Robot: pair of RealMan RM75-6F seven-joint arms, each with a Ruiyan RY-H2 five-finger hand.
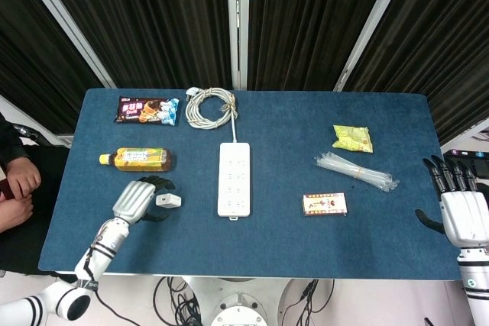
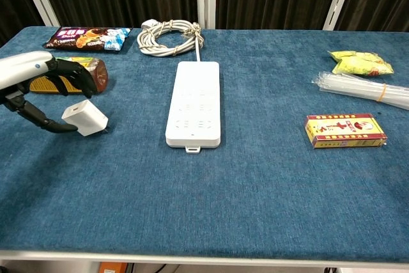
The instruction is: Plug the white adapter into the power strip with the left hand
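Two hands show. Left hand (image 1: 136, 200) hovers over the table (image 1: 275, 242) near the front left corner, fingers (image 2: 75, 76) curled around the adapter (image 1: 169, 201) from above and thumb low beside it (whether any of them touch it, I cannot tell). Nothing is clearly gripped; the adapter lies on the cloth, tilted, just left of the strip (image 1: 234, 179). Right hand (image 1: 461, 215) hangs past the table's right edge, fingers spread, holding nothing.

Strip lies lengthwise at the table's middle, its cord (image 1: 211, 106) coiled by the back edge. Bottle (image 1: 136, 159) lies on its side just behind the left hand, toward the left edge. Snack pack (image 1: 146, 109) sits at the back left corner beside the cord. On the right half, a yellow bag (image 1: 352, 138) lies toward the back, a bundle of clear straws (image 1: 355, 171) in front of it, and a small box (image 1: 325, 204) nearer the front, well apart from the strip.
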